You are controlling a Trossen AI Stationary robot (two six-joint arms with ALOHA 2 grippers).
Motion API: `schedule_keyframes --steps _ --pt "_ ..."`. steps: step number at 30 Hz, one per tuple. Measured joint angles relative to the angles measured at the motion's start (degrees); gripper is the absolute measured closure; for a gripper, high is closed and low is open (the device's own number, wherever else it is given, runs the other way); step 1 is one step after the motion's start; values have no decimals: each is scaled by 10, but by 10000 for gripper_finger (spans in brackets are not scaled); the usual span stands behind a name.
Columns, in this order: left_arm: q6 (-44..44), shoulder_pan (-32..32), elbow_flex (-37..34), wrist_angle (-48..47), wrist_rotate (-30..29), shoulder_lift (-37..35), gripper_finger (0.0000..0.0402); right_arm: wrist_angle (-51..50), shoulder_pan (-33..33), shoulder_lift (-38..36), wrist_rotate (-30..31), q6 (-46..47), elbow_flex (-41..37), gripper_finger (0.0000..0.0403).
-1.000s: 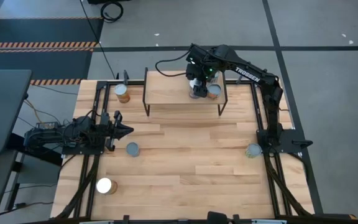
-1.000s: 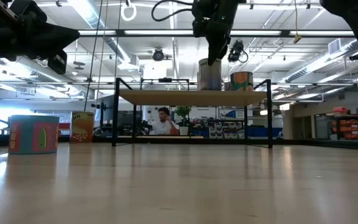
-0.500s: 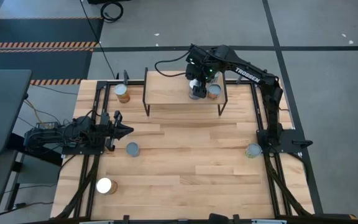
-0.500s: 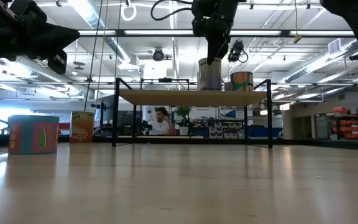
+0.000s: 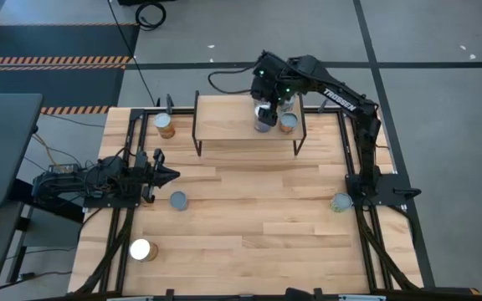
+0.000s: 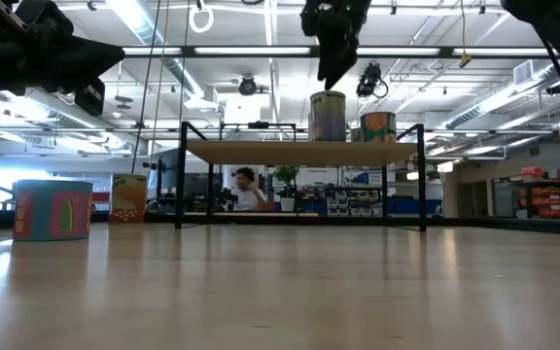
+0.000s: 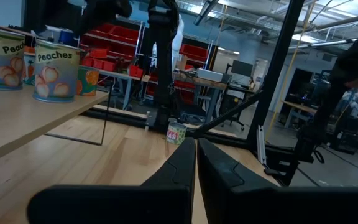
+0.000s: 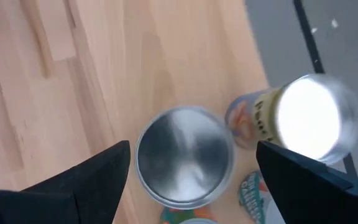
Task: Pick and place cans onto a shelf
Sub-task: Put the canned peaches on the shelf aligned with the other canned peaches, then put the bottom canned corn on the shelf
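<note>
A: From overhead the right arm hides part of the shelf (image 5: 233, 125). How many cans sit there?

B: Two show level across the table; the nearer can (image 6: 327, 117) stands upright just under the right gripper (image 6: 332, 70), untouched.

A: Holding anything?

B: No, its fingers (image 8: 89, 177) spread wide above the silver lid. The left gripper (image 5: 159, 176) waits pinched together, empty, near a can on the table (image 5: 178, 200).

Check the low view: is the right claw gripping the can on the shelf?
No, the right claw hangs open above the can, clear of its top.
</note>
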Motion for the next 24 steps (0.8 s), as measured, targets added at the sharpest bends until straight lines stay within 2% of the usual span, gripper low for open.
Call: schedule_keyframes --steps 2,9,16,19,22,24 --pt "0 0 0 10 -4 0 379 6 3 -2 1 16 20 47" --pt "-6 0 0 32 -11 0 379 39 38 -72 15 121 3 54" --pt "-197 0 0 146 -7 0 379 66 110 -116 21 198 3 57" --pt "-211 0 0 154 -24 0 379 78 141 -127 27 231 3 57" --pt "-248 0 2 173 -45 0 379 70 173 -139 57 260 3 57" --pt "-259 -5 26 138 -40 15 379 64 193 -144 74 269 3 57"
